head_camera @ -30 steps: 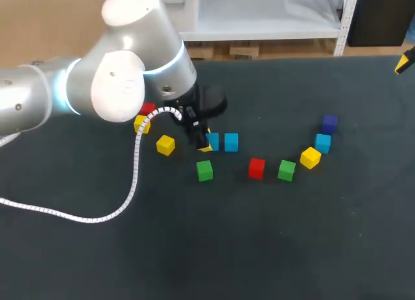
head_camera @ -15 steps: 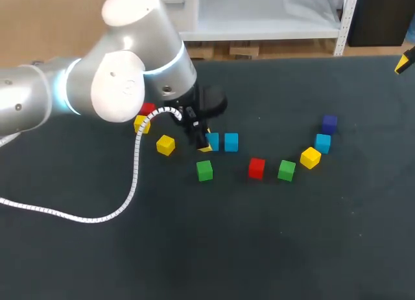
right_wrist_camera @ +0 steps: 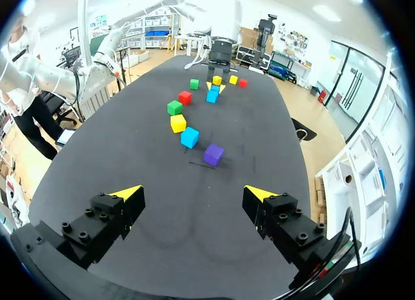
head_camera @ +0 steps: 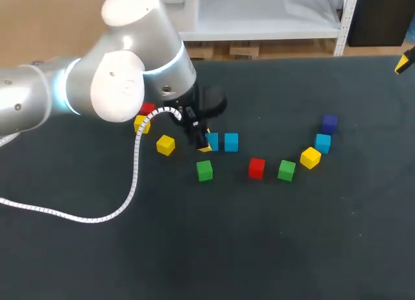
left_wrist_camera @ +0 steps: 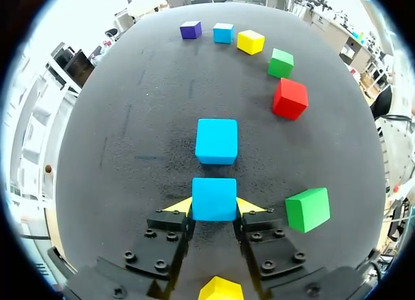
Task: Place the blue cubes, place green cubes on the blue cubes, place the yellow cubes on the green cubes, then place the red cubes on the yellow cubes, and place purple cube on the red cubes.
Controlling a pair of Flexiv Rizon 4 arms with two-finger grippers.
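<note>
Starting with the left arm (head_camera: 117, 80), it is seen coming in over the dark surface (head_camera: 272, 248) up to the middle. The left hand (left_wrist_camera: 214, 207) is clamped on the first blue cube (left_wrist_camera: 214, 196): its yellow fingertips (left_wrist_camera: 181, 206) are pressed on two opposite sides of the cube, low at the surface. Whether the cube is lifted a little cannot be told. The second blue cube (left_wrist_camera: 216, 140) is found just ahead of the first one, in line with it, with a narrow gap between them. Beside the hand the near green cube (left_wrist_camera: 307, 209) is seen, and under the hand the first yellow cube (left_wrist_camera: 220, 290) is partly shown. Farther ahead a curved row is formed by the red cube (left_wrist_camera: 289, 98), the far green cube (left_wrist_camera: 281, 63), the second yellow cube (left_wrist_camera: 250, 41), the third blue cube (left_wrist_camera: 223, 32) and the purple cube (left_wrist_camera: 190, 30), each apart from the next. In the head view a third yellow cube (head_camera: 141, 124) and a second red cube (head_camera: 148, 109) are half hidden beside the left arm, and a white coiled cable (head_camera: 133, 173) is laid from the arm onto the surface. All cubes are in one layer. The right hand (right_wrist_camera: 194, 195) is held well apart from the cubes, its fingers wide apart with nothing between them.
</note>
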